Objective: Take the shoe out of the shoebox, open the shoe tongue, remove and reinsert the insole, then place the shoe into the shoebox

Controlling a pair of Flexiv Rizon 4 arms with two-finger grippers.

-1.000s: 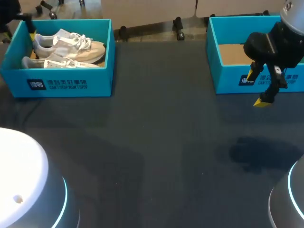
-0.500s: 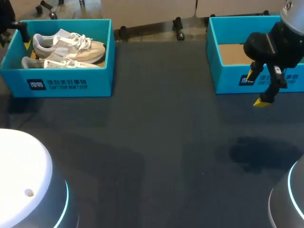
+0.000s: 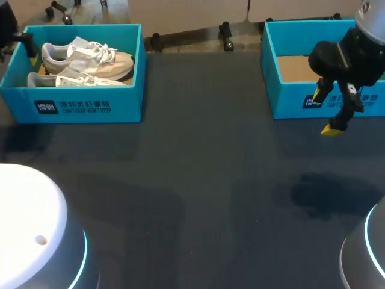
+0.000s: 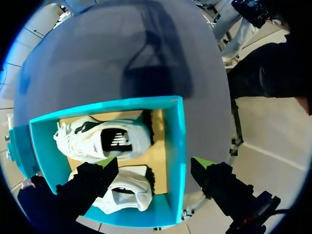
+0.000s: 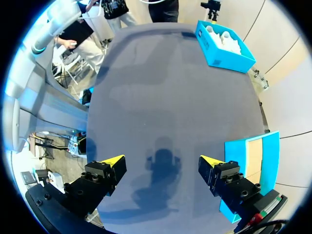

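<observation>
**Tech:** Left gripper [image 4: 153, 163] has moved mainly toward the near side over the last second. Its yellow tip, seen earlier at the left wall of the left shoebox [image 3: 90, 107], is still there in the head view, with a dark part at the far left edge. The right arm has not moved.

**Operator:** Left gripper status?

**Tech:** Fingers are apart and hold nothing. In the left wrist view one finger hangs over the shoes and the other is outside the box's end wall.

**Operator:** Location of the shoes?

**Tech:** Both are inside the left shoebox, side by side on its cardboard floor with toes pointing right. The far shoe [image 3: 90, 57] lies toward the far wall and the near shoe [image 3: 72, 79] toward the near wall.

**Operator:** Right gripper status?

**Tech:** Right gripper [image 3: 325, 112] has its fingers apart and holds nothing. It hangs over the table [image 3: 198, 180], just on the near side of the right shoebox [image 3: 289, 102], which stands at the far right and shows a bare cardboard floor. The two boxes are well apart.
</observation>
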